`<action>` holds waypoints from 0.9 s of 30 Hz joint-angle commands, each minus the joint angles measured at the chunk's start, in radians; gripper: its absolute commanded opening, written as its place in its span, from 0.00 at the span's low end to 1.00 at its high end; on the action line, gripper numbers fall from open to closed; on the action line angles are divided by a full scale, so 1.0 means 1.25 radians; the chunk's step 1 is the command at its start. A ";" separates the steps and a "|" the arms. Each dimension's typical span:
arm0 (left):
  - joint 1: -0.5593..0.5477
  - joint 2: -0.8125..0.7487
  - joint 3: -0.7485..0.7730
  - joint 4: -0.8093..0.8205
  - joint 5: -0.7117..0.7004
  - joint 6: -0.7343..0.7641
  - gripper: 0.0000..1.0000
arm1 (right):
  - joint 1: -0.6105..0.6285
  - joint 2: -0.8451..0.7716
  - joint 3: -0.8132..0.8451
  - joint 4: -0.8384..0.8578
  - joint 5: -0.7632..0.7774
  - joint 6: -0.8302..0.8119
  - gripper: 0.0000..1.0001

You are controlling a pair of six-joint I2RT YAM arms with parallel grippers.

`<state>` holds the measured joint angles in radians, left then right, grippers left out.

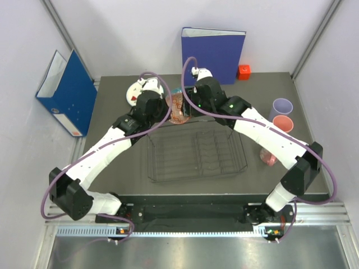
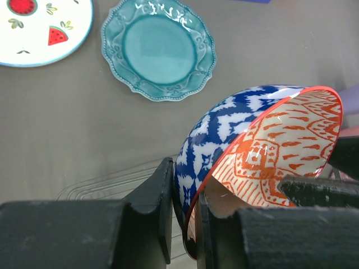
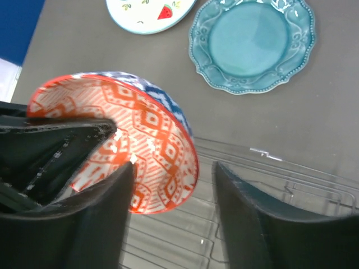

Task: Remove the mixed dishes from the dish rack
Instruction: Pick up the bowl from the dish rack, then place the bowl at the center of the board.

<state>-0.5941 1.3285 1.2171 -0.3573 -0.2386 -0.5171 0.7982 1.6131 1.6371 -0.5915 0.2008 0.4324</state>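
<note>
Gripping pincer: left pincer (image 2: 184,204), jaws clamped on the rim of the patterned bowl (image 2: 252,140), one finger on the blue outside and the other on the orange inside.
Patterned bowl: tipped on its side, held off the tabletop (image 1: 126,174), over the far edge of the dish rack (image 1: 196,154), between the two wrists.
Right pincer (image 3: 174,171): jaws apart; the bowl's rim lies in the gap, and one finger overlaps the bowl's inside; whether it touches cannot be told.
Dish rack: dark wire basket at the middle of the tabletop; its wires show under the bowl in both wrist views.
White plate (image 2: 39,28): watermelon marks, flat on the tabletop beyond the rack, partly under the left arm in the top view.
Teal plate (image 2: 158,47): flat, just beside the white plate, not touching it.
Lavender cup (image 1: 281,106): upright at the right side of the tabletop.
Upright pink cup (image 1: 283,123): just beside the lavender cup, on its near side.
Second pink cup (image 1: 268,157): right of the rack, partly hidden by the right arm.
Blue binders (image 1: 213,53): one at the back wall, one leaning at the left.
Red cube (image 1: 243,72): beside the rear binder.
</note>
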 commanded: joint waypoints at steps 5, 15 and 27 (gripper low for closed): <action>0.011 -0.003 0.033 0.099 0.058 -0.042 0.00 | 0.007 -0.060 0.016 0.013 0.080 0.007 0.79; 0.155 0.224 0.166 0.115 0.187 -0.167 0.00 | -0.041 -0.272 -0.152 0.126 0.255 0.048 0.79; 0.204 0.677 0.673 -0.042 0.316 -0.254 0.00 | -0.056 -0.311 -0.247 0.110 0.228 0.038 0.79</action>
<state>-0.3504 2.0911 1.8977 -0.3828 0.0902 -0.7742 0.7422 1.2522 1.3590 -0.4812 0.4850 0.4824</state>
